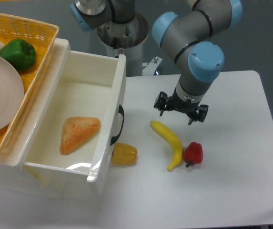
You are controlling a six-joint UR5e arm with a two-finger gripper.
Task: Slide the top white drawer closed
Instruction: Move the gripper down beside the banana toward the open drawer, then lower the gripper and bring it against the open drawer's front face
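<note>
Smooth white table (231, 191), glossy deep top white drawer (93, 90) open

Single fixed camera, high, looking down at table (231, 191).

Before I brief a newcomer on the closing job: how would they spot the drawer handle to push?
Start at the open top white drawer on the table's left, holding an orange pastry. Its front panel faces the banana; the handle is the black curved bar there, just above a yellow pepper.

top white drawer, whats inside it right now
Inside the top white drawer lies one orange triangular pastry-like piece, flat on the floor. The rest of the floor looks bare; the near corner behind the front panel is hidden.
</note>
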